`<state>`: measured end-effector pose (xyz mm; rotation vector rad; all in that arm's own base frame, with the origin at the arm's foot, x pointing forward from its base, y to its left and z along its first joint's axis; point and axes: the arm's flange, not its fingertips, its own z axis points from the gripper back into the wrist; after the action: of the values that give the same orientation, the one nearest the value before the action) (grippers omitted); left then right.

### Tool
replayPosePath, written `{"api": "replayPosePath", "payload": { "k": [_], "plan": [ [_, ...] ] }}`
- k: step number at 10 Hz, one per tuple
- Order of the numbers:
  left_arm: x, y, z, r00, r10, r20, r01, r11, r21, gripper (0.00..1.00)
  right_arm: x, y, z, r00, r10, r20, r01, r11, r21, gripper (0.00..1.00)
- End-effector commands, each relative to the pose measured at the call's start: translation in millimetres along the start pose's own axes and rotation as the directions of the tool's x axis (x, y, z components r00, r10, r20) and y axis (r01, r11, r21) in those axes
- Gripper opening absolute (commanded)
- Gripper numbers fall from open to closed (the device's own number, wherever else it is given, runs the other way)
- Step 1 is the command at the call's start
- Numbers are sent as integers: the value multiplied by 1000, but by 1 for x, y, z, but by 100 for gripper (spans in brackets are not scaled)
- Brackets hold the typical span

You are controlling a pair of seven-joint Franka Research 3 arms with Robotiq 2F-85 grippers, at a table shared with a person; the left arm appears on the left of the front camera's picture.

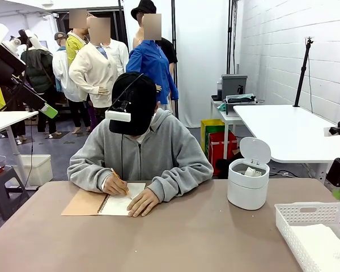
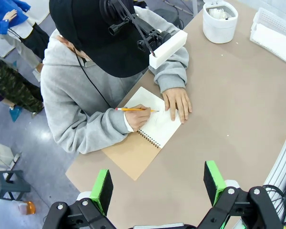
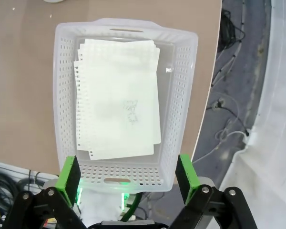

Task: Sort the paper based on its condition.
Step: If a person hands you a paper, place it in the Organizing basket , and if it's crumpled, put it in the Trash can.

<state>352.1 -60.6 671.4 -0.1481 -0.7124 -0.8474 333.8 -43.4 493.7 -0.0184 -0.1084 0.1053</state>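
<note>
Hovering spread wide, the right pincer (image 3: 127, 164) hangs directly over flat paper sheets (image 3: 117, 100) stacked in a white basket (image 3: 186, 71) at the bench (image 1: 187, 238) corner. Crumpled paper (image 1: 252, 171) lies in a small open bin (image 1: 247, 192) nearby. The left pincer (image 2: 157, 171), likewise spread, overlooks a notebook (image 2: 148, 131).

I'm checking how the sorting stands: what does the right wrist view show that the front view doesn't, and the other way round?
Right wrist view: the right gripper, fingers spread open, plus the torn hole-punched edges and a faint scribble on the flat sheets. Front view: the person writing in the notebook with a pencil, and the open-lidded bin holding a crumpled wad. Both: the white basket with its sheets, on the tan table.
</note>
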Motion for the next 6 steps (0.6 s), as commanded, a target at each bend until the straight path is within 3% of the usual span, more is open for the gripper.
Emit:
{"api": "replayPosePath", "payload": {
  "k": [1,4,6],
  "plan": [
    [0,1,-1,1000,1,9,-1,1000,5,100,3,-3,-8,1000,-17,-25,17,1000,-20,100],
    [0,1,-1,1000,1,9,-1,1000,5,100,1,-1,-5,1000,-4,-15,4,1000,1,100],
    [0,1,-1,1000,1,9,-1,1000,5,100,-2,64,10,964,263,46,-267,959,94,100]
  ]
}}
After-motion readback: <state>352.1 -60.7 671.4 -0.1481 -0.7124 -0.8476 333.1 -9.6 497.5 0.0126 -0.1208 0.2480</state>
